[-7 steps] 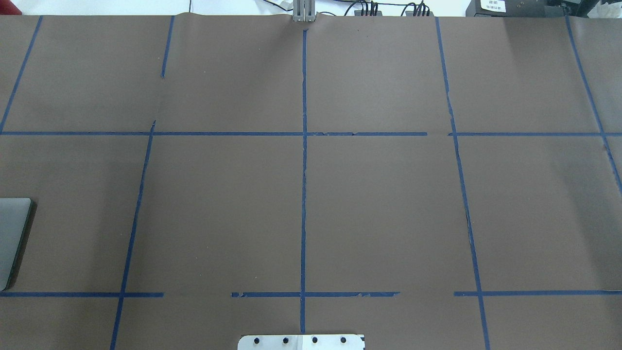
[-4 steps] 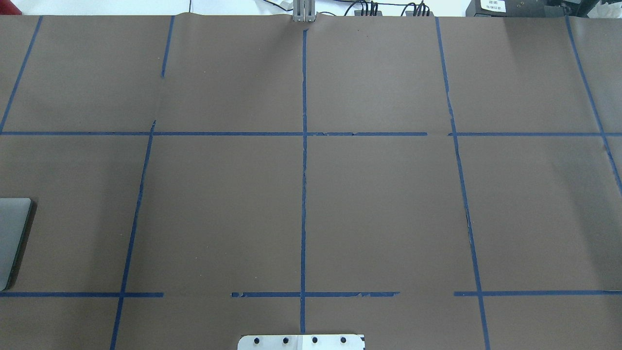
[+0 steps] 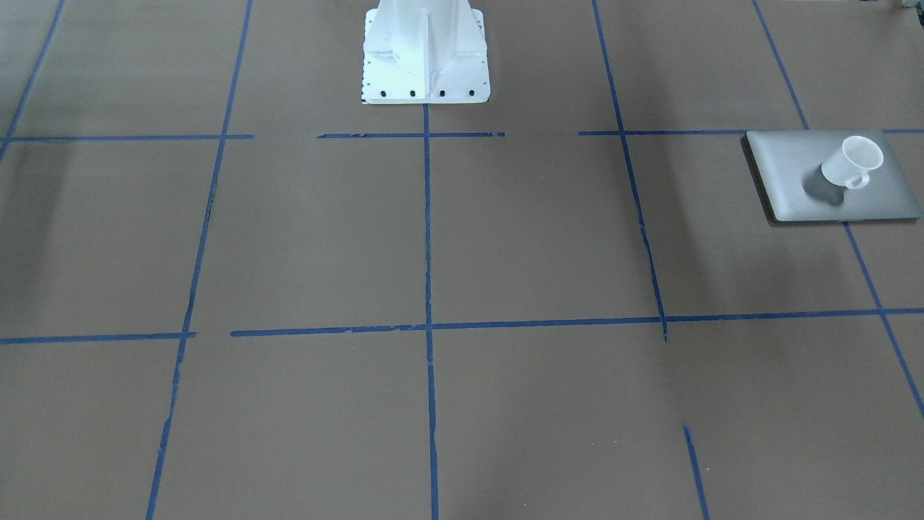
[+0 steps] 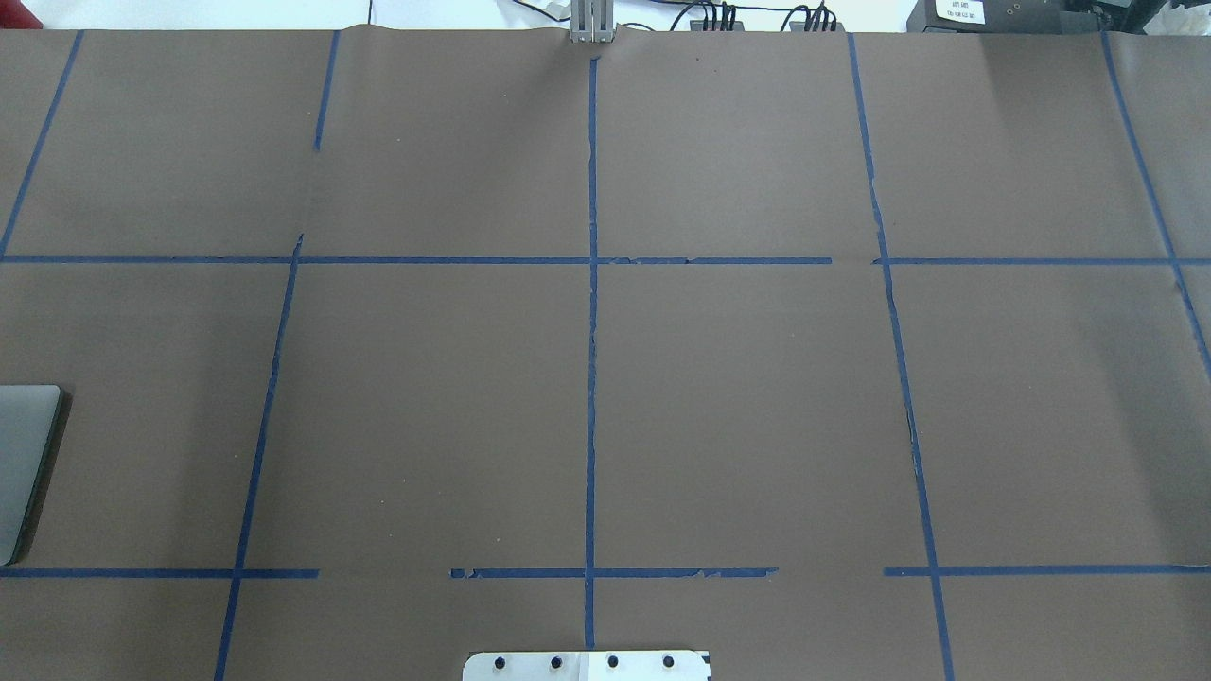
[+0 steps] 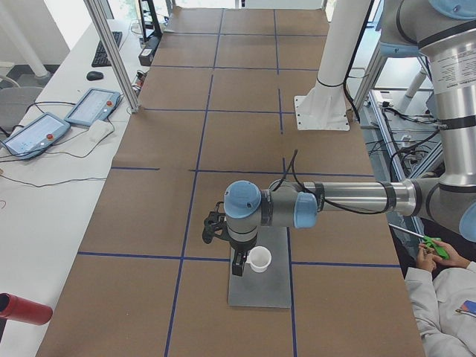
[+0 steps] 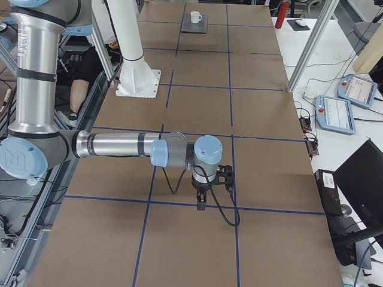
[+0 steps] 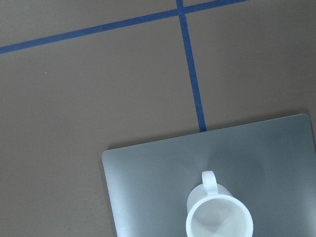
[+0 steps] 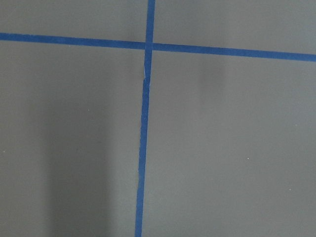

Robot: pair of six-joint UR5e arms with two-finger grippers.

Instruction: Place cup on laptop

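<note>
Nothing stirs in the overhead view across the last second: the same strip of the laptop (image 4: 24, 454) lies cut off at the left edge, and the blue tape lines (image 4: 591, 378) are unmoved. That view does not reach the cup. Seen from across the tabletop (image 3: 505, 238), the cup (image 3: 852, 162) stands upright on the closed silver lid, on the half farther from the robot's white pedestal (image 3: 426, 50), its handle turned toward the operators' side. In the side view from the robot's left, the left tool (image 5: 237, 265) hangs over the lid just beside the cup. The arm's blue-capped wrist (image 5: 243, 201) blocks much of it, so whether it is released or clenched cannot be told, but it is not touching the cup. The left wrist camera looks straight down into the cup's round rim, which the bottom edge of that view clips. The right tool (image 6: 200, 202) points down at bare brown paper near a tape line, well apart from the laptop and cup at the table's far end; its state cannot be told either. Two teach pendants (image 5: 93, 108) sit on the white side bench (image 5: 44, 193). A red cylinder (image 5: 22, 309) is cut off at the lower left corner. A person in a white coat (image 5: 446, 305), half out of frame, holds something green (image 5: 435, 245).
</note>
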